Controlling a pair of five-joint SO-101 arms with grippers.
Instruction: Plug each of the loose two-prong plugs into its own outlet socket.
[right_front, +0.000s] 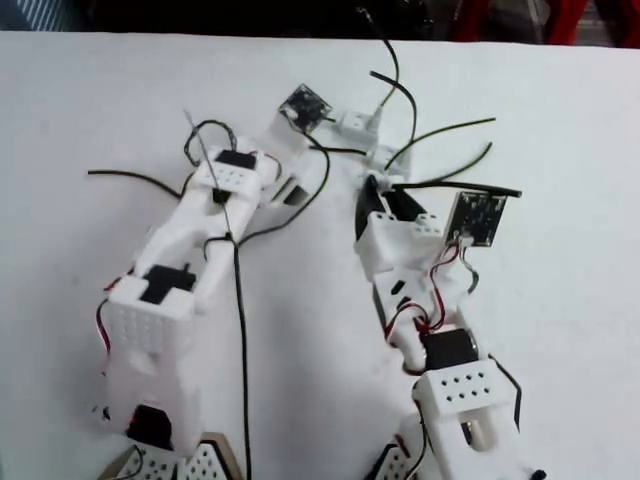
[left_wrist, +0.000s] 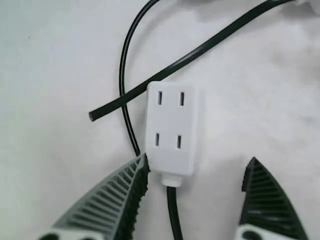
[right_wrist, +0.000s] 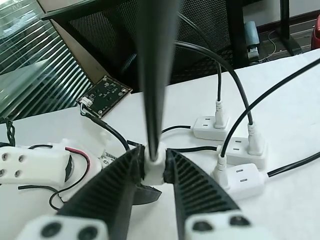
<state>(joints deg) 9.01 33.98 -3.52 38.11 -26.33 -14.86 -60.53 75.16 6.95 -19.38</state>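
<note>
Right hand pinches plug, cord up, prob. ready for insertion; left hand spread astride empty outlet on desk, likely to steady it.

I can read no text, number, label or sign in any of my views. Any marking on the circuit board in the upper left of my right wrist view is too small for me to tell. The face of the white outlet block at the centre of my left wrist view carries no print I can make out.
</note>
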